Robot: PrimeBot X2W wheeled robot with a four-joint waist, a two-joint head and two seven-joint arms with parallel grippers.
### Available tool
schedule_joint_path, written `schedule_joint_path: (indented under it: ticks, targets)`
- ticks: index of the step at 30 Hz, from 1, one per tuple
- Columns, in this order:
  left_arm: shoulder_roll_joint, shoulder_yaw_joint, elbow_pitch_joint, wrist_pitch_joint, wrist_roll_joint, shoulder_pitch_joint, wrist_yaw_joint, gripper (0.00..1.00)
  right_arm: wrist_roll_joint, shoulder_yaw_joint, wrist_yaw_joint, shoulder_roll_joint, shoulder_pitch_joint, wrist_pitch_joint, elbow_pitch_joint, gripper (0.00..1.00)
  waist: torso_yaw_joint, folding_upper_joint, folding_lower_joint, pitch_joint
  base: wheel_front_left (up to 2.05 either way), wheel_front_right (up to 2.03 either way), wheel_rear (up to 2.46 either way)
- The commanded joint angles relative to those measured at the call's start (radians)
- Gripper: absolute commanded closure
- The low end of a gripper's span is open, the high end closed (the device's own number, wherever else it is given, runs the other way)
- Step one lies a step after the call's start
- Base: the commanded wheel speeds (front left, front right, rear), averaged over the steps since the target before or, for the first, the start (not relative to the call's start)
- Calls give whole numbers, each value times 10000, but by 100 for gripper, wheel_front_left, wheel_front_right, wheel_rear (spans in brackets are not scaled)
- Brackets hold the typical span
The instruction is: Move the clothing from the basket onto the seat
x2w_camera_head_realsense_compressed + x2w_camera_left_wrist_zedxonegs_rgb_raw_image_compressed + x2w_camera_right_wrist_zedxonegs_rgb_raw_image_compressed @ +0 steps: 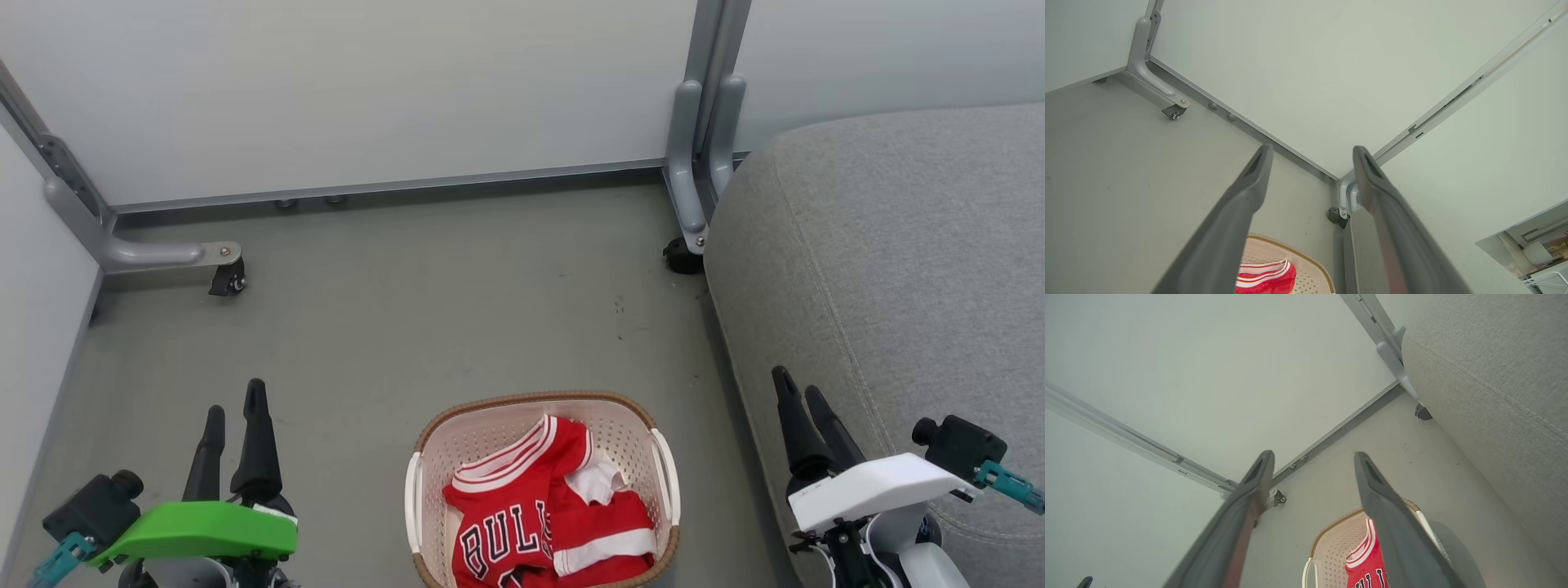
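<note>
Red clothing, the jersey lettered "BULL", lies in the cream basket on the near floor, left of the grey seat. From the left wrist, the left tool is spread. From the right wrist, the right tool is likewise spread.

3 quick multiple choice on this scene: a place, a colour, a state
1. Where is the basket relative to the seat?
A) on top of it
B) on the floor to its left
C) behind it

2. What colour is the clothing in the basket?
A) blue
B) red with white trim
C) black

3. How are the left gripper and right gripper?
A) both open, empty
B) both shut on clothing
C) left shut on the basket

Answers:
1 B: it stands on the floor beside the seat.
2 B: red fabric with white bands.
3 A: each wrist view shows a gap between fingers.
</note>
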Motion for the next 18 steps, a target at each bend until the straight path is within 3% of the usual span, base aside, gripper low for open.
schedule_joint_path:
  ticks: [1, 18]
  targets:
    - [102, -43, -200, -113, 326, -22, 56, 0, -321, 49, 5, -70, 25, -113, -167, 0, -1, 0, 0, -4, 0, 0, 0]
    - [206, -405, -482, -625, 2453, 149, 236, 0, -2294, 391, 6, -83, 171, -624, -291, 0, -28, 0, 0, -3, 0, 0, 0]
